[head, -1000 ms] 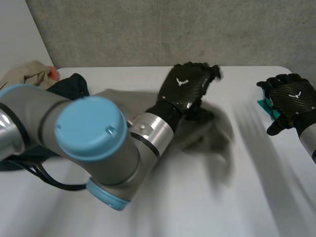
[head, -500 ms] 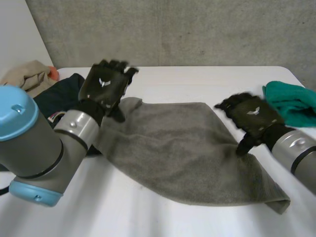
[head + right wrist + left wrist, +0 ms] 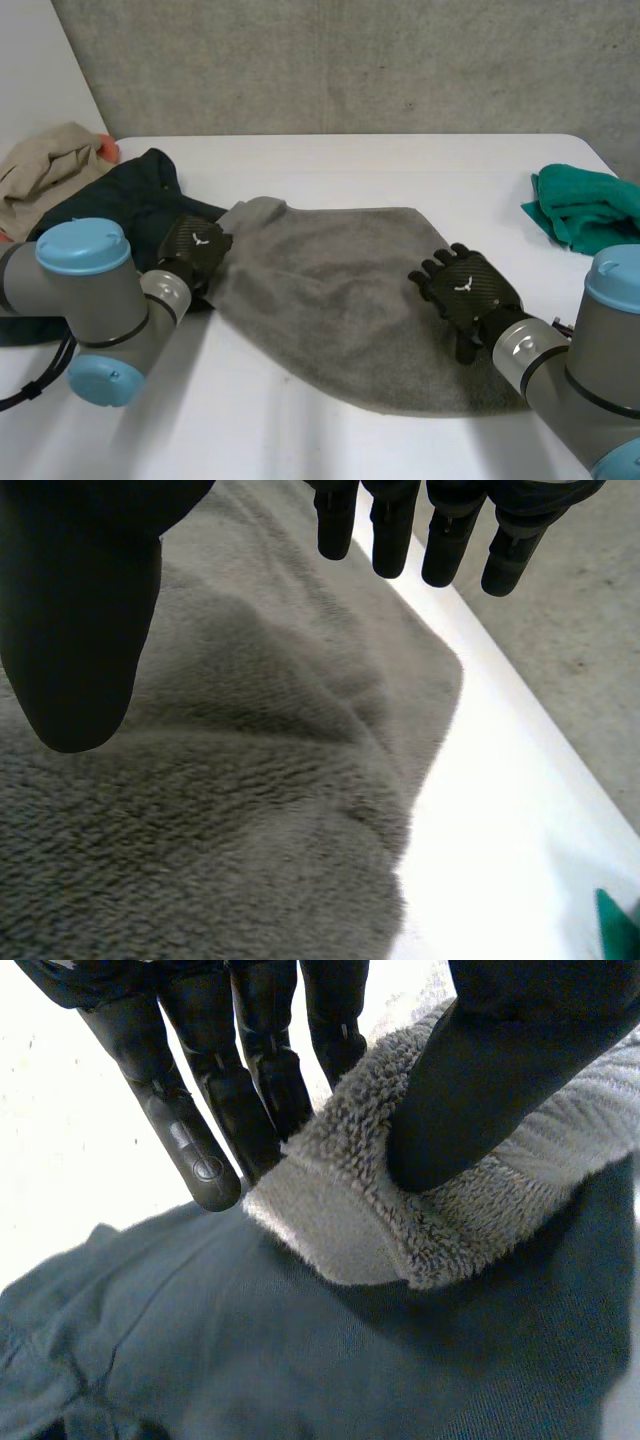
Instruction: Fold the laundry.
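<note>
Your white bench (image 3: 350,160) runs across the head view. The grey towel (image 3: 330,290) lies spread over its middle, flat for the most part. Its near right corner is tucked out of sight behind the right arm, so you can't read that end. Its left end rides up onto the dark navy garment (image 3: 130,200), which is heaped at the bench's left. The left arm covers a good part of that garment and the towel hides another strip, so its outline stays unclear.

Over on the far right sits a bunched teal cloth (image 3: 585,205), cut off by the frame edge. A crumpled beige cloth (image 3: 45,165) at the far left is cropped the same way. A speck of orange peeks out behind it, too small to name.

Now your hands. The left hand (image 3: 193,248) is at the towel's left corner, right where it overlaps the navy garment. In the left wrist view the thumb (image 3: 490,1070) presses down into the hemmed corner (image 3: 340,1220) and straight fingers stand against its far side, so the corner is pinched between them.

The right hand (image 3: 468,290) lies over the towel near its right edge, fingers spread and straight, gripping nothing. From its wrist camera the fingertips (image 3: 440,540) reach over the pile (image 3: 200,810). You can't tell whether the palm presses down.
</note>
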You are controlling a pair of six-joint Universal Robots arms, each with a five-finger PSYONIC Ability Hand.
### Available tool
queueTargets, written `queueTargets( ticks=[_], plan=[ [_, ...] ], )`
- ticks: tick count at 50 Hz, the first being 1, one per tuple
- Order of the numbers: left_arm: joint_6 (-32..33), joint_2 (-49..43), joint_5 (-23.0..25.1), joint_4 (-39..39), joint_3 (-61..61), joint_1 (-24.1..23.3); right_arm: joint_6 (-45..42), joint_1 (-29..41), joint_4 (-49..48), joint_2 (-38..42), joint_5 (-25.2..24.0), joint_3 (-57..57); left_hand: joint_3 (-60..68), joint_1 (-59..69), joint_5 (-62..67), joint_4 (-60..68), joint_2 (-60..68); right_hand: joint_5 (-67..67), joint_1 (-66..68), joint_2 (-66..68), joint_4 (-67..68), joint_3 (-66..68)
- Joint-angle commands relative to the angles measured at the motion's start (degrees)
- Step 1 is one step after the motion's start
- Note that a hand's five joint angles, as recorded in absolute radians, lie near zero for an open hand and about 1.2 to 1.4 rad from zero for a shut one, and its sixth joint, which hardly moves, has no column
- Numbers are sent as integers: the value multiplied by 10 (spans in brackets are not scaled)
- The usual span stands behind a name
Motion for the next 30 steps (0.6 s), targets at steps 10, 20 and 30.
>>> queueTargets(
  ticks=[10, 20, 30],
  plan=[
    [-142, 58, 2, 80, 59, -198, 30, -51, 2, -79, 31, -20, 131, 151, 144, 124, 125, -22, -27, -17, -17, -20],
    [-250, 28, 2, 79, 54, -240, 38, -67, 2, -80, 28, -12, -569, -549, -556, -576, -575, -24, -30, -20, -20, -23],
    [-133, 95, -27, -14, 11, -124, 38, -67, 3, -80, 22, -10, -524, -503, -510, -530, -530, -24, -30, -20, -20, -23]
  ],
)
